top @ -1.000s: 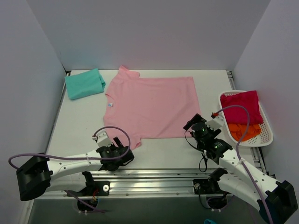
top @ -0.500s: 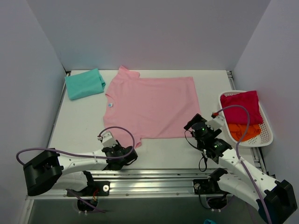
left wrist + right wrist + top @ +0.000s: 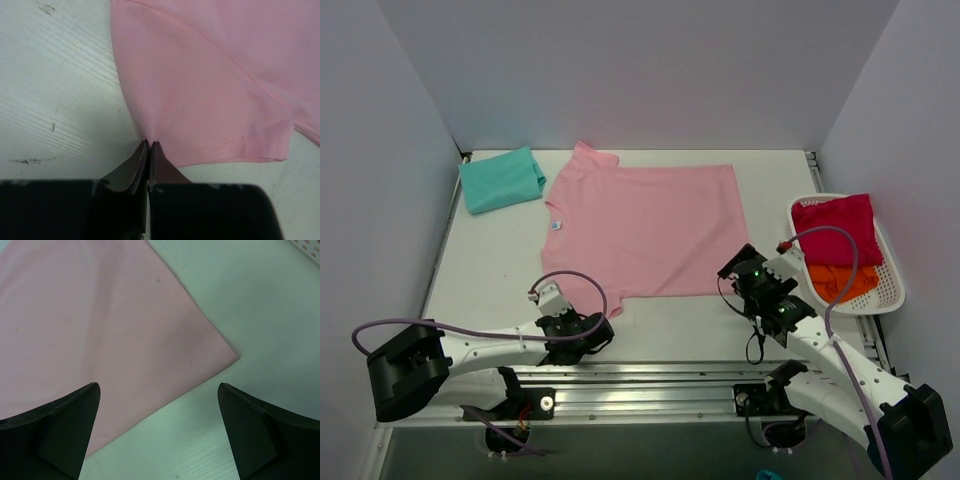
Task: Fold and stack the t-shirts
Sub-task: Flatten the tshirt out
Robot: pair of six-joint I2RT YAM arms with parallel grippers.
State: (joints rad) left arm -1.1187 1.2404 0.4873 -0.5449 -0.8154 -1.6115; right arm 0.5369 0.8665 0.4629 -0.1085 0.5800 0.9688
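The worktop (image 3: 485, 270) is white and matte. Close up it shows a fine streaked grain and a few small dark scuffs (the left wrist view catches them best). Plain pale grey-lilac walls (image 3: 640, 70) close it in at the back and on both sides, and a metal rail (image 3: 650, 375) runs along the near edge where the arms are bolted.

The pink t-shirt (image 3: 650, 225) lies spread flat in the middle of the worktop, neck towards the left and hem towards the right. The teal t-shirt (image 3: 500, 180) sits folded in the far left corner, apart from the pink one. At the right edge a white mesh basket (image 3: 895, 288) holds the crimson t-shirt (image 3: 835, 228) on top of the orange t-shirt (image 3: 845, 282).

The left pincer (image 3: 149, 146) is low on the worktop at the near sleeve of the pink shirt. Its fingers are pressed together, pinching the sleeve's corner where the cloth runs into the tips. The right pincer (image 3: 157, 387) is spread wide and holds nothing. It hovers over the near right corner of the pink shirt's hem, which lies flat between its two fingers.
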